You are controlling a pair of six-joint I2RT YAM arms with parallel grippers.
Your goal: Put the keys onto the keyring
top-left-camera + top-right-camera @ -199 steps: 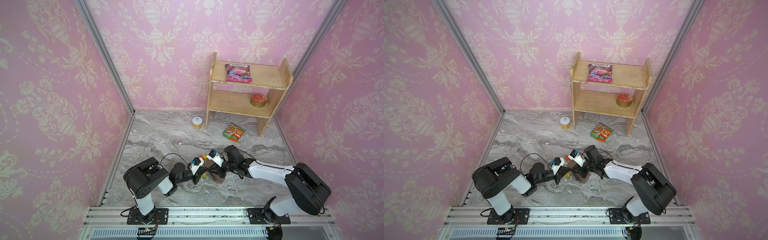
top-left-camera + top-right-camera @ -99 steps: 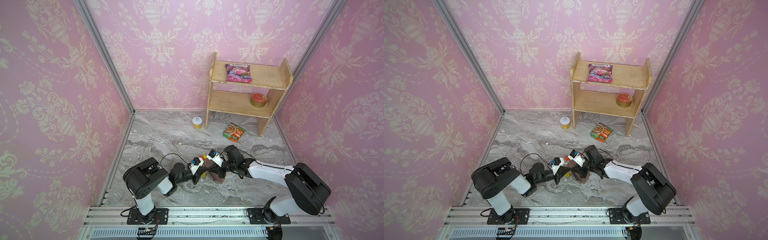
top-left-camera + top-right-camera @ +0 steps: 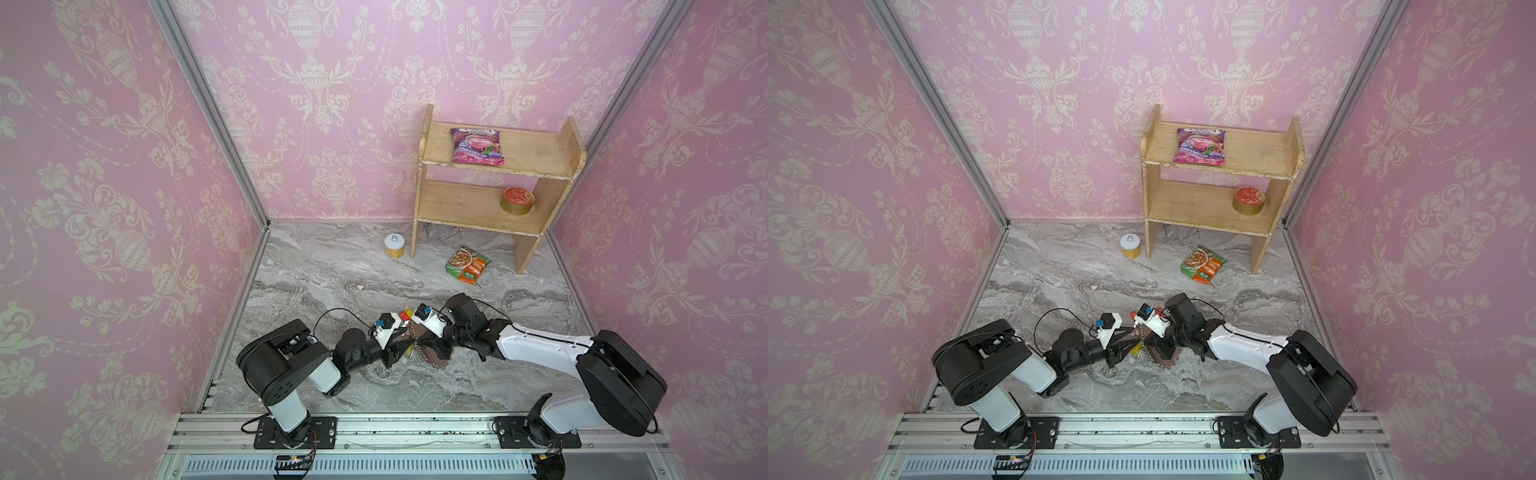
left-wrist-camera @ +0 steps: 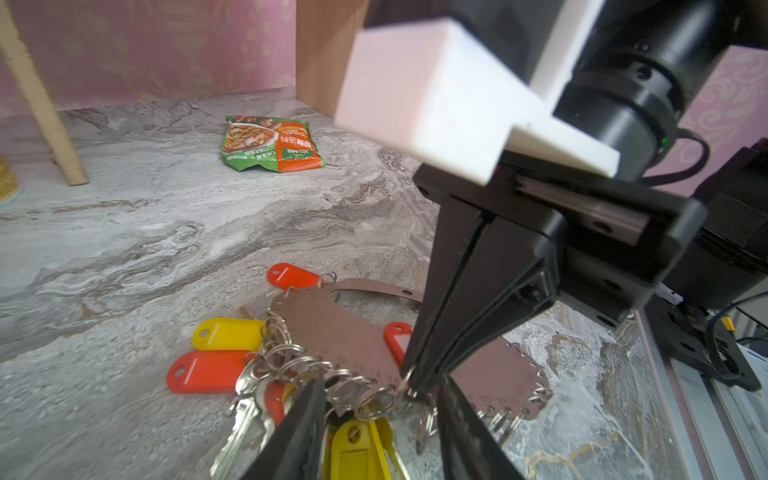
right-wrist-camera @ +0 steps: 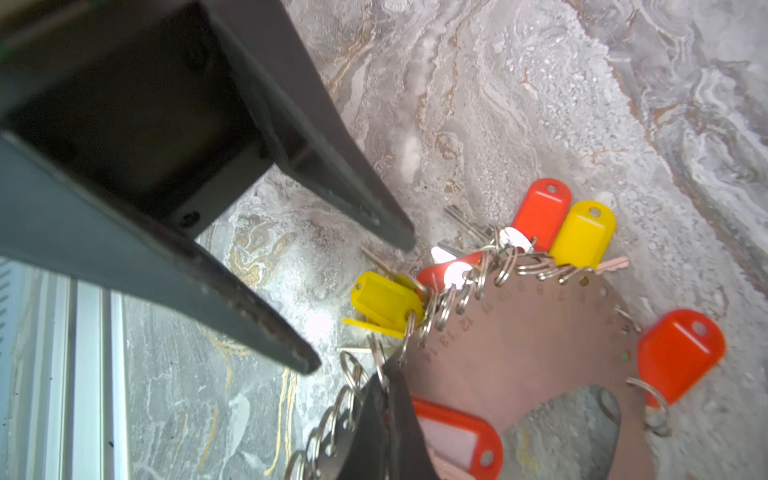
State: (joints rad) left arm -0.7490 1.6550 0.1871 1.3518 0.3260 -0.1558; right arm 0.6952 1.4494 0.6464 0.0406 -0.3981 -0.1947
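Our left arm (image 3: 353, 357) and right arm (image 3: 536, 345) reaching low toward each other, left gripper (image 5: 360, 306) parted, right gripper (image 4: 417, 384) pinched shut.

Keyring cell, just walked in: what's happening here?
Both arms meet over the keyring, which lies on the marble top. The right claw is shut on a ring at the band's edge. The left claw stands open around the ring chain, gripping nothing. Several tagged keys already hang on the rings.

Arms (image 3: 536, 345): white shells, black joints, thin black cables (image 3: 336, 309); white camera mounts (image 4: 436, 104); black tapered gripper fingers (image 5: 324, 174).
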